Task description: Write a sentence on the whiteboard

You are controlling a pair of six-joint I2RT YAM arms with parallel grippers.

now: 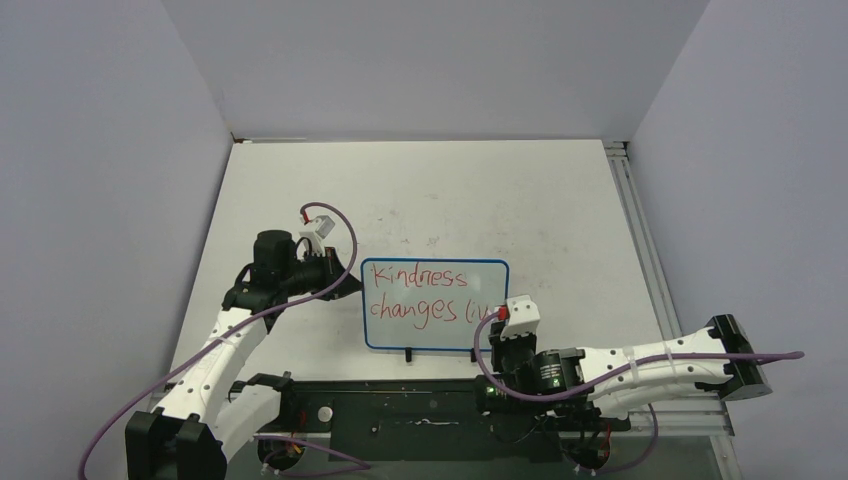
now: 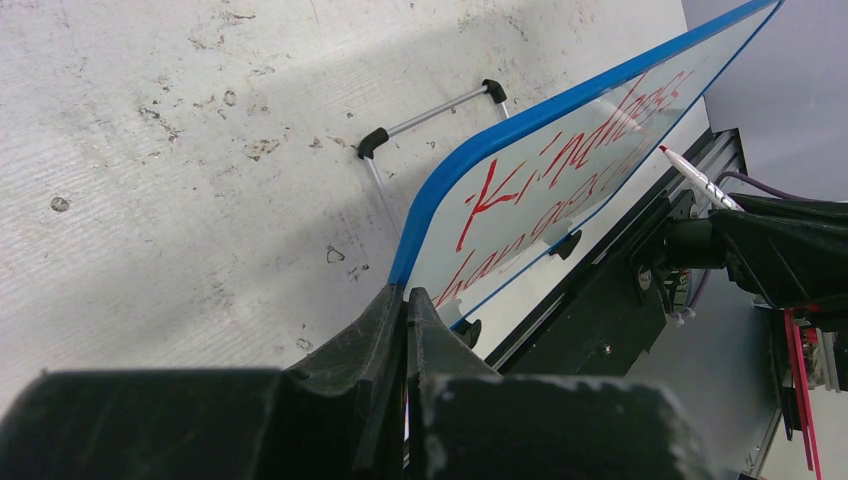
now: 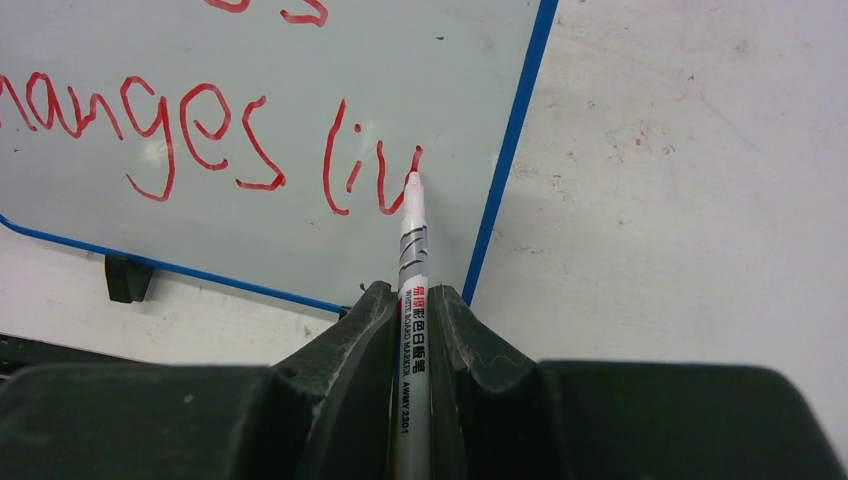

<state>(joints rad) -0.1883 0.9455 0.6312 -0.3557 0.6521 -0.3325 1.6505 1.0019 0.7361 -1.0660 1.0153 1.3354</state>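
The whiteboard (image 1: pixel 435 305) has a blue frame and stands tilted up near the table's front, with "Kindness changes liv" on it in red. My left gripper (image 1: pixel 345 272) is shut on its left edge; in the left wrist view the blue frame (image 2: pixel 440 190) runs straight into the closed left gripper (image 2: pixel 408 292). My right gripper (image 1: pixel 500 325) is shut on a white marker (image 3: pixel 412 230). The marker's red tip is just off the whiteboard (image 3: pixel 250 230) near the end of the "v", close to the right frame edge. The marker (image 2: pixel 690 170) also shows in the left wrist view.
A wire stand (image 2: pixel 430 115) props the board from behind. Two black clips (image 1: pixel 408 352) sit on its lower edge. A black base plate (image 1: pixel 420 410) runs along the near table edge, and an aluminium rail (image 1: pixel 635 220) lines the right side. Walls close in the table.
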